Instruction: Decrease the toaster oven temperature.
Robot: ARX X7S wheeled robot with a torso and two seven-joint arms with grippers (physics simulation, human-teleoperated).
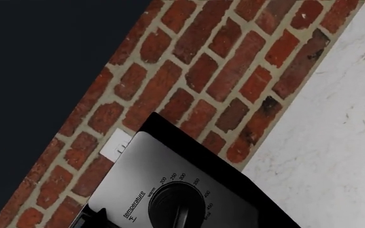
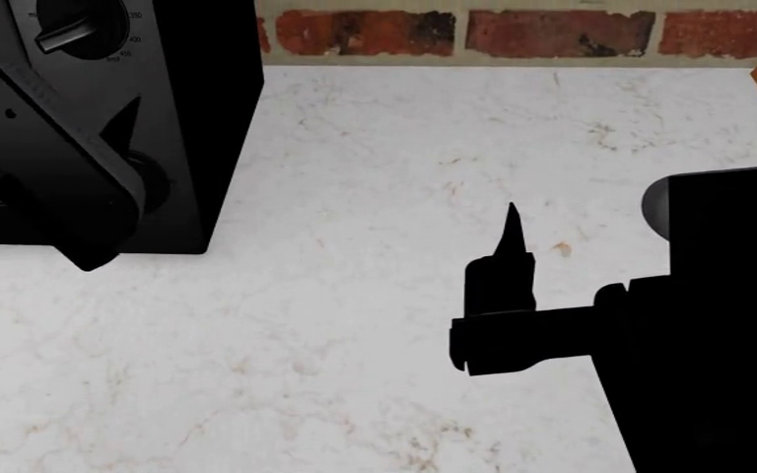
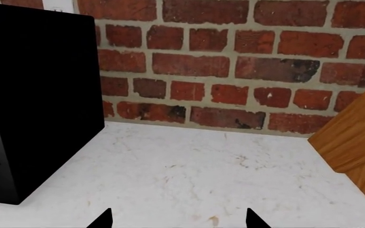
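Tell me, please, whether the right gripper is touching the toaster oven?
Apart. The head view shows bare white counter between the right gripper and the toaster oven.

A white marble countertop with faint brown veining runs back to a red brick wall with pale mortar. A wooden block stands by the wall. A white outlet plate sits in the brick.

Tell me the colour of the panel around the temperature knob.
Silver-grey panel, clearest in the left wrist view.
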